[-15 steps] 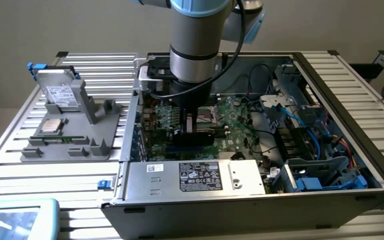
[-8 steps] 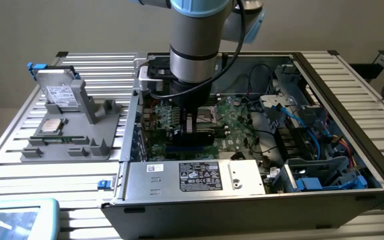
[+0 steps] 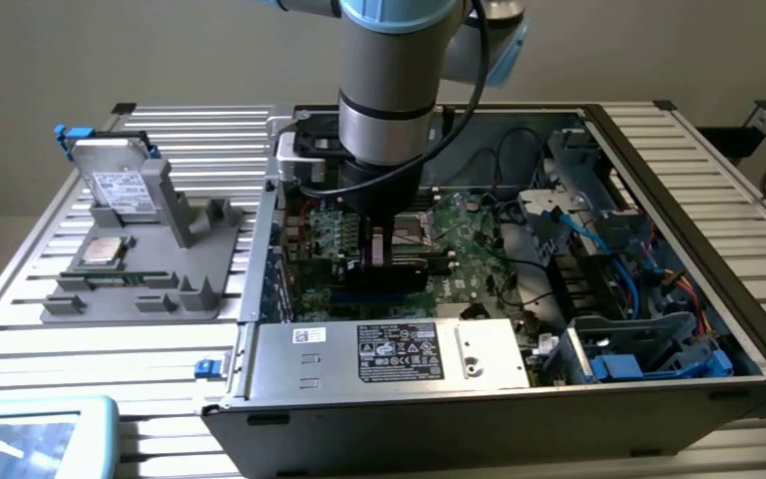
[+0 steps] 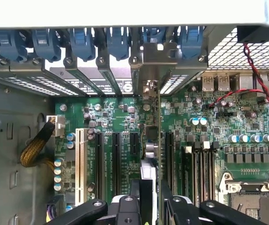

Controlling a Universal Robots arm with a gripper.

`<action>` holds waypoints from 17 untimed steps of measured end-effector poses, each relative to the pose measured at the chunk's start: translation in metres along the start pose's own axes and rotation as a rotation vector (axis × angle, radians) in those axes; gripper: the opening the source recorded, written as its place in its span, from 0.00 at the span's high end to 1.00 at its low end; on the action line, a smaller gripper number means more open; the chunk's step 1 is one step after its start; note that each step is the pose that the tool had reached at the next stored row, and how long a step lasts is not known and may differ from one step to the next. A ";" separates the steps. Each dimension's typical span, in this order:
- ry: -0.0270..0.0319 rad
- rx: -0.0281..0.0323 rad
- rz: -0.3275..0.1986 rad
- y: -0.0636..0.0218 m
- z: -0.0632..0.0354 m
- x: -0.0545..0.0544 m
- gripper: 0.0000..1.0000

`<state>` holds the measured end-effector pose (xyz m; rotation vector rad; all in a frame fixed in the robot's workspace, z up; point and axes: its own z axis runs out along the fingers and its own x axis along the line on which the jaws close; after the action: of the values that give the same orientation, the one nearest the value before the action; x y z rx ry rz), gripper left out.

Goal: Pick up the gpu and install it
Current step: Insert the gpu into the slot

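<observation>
The arm reaches straight down into the open computer case, which lies on its side on the slatted metal worktop. The tool is low over the green motherboard, and its two black fingers are closed on the gpu, pinching the card from both faces. In the wrist view the gpu appears edge-on as a thin upright line. It runs from the fingers towards the case's rear wall, where its silver bracket end meets the row of slot openings under the blue latches. The card stands between two of the long black expansion slots, well apart from the white slot. Whether its lower edge is fully pressed into a slot cannot be told. In the exterior view the gpu is a dark slab under the wrist, near the middle of the board and just behind the power supply with its label. A red and black twisted wire crosses the board near the processor socket. Outside the case, on the exterior view's left, a grey fixture holds a silver hard drive upright and a processor chip lying flat.
</observation>
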<state>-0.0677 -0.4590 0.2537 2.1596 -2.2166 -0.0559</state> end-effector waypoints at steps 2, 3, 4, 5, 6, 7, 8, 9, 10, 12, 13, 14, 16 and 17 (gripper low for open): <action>0.0002 0.0000 0.000 0.0002 0.0001 0.000 0.73; 0.0004 0.0000 0.000 0.0003 0.0001 0.000 0.73; 0.0002 0.0002 0.000 0.0006 0.0003 0.000 0.73; 0.0001 0.0002 0.000 0.0007 0.0004 -0.001 0.73; 0.0001 0.0001 0.000 0.0008 0.0006 -0.002 0.73; 0.0002 0.0001 0.000 0.0010 0.0006 -0.003 0.73; 0.0000 0.0001 0.001 0.0011 0.0008 -0.003 0.73; 0.0004 -0.0001 0.002 0.0011 0.0008 -0.003 0.73; 0.0011 0.0000 0.004 0.0011 0.0009 -0.003 0.73; 0.0028 0.0001 0.009 0.0011 0.0012 -0.003 0.73; 0.0036 0.0000 0.010 0.0011 0.0013 -0.003 0.73; 0.0046 0.0001 0.011 0.0011 0.0015 -0.003 0.73; 0.0062 0.0002 0.011 0.0012 0.0016 -0.004 0.73; 0.0076 0.0002 0.011 0.0012 0.0017 -0.004 0.73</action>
<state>-0.0689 -0.4546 0.2521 2.1437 -2.2245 -0.0470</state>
